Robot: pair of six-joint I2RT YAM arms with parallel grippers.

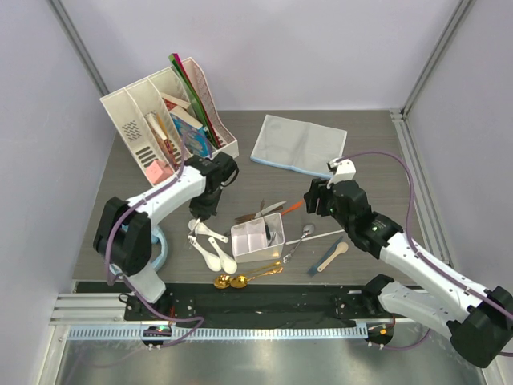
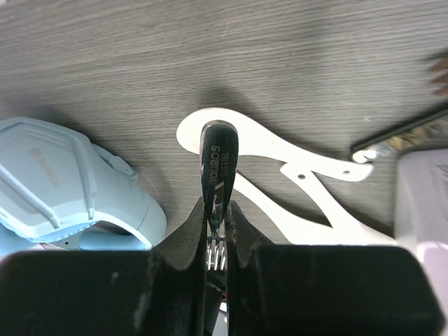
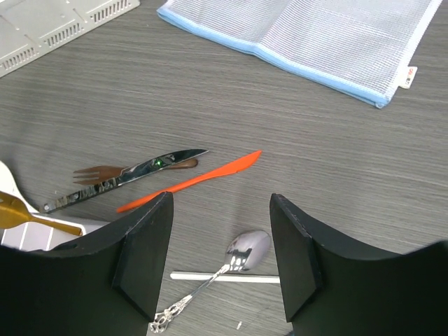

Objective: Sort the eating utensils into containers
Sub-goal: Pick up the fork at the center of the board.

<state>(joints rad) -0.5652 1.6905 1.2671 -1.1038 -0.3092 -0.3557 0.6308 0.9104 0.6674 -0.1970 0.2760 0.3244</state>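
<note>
- So, left claw is pinched nearly shut on a dark shiny fork, lettered handle sticking out, tines back inside the grip.
- Fork hangs over white soup spoons, 9 o'clock of the box.
- Right claw gapes wide, empty, orange knife at its 8 o'clock.

We see a lab test cell: blank white panels and aluminium posts enclose the grey counter.

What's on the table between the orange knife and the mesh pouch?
Nothing: bare table from orange knife to mesh pouch, per the right wrist view.
</note>
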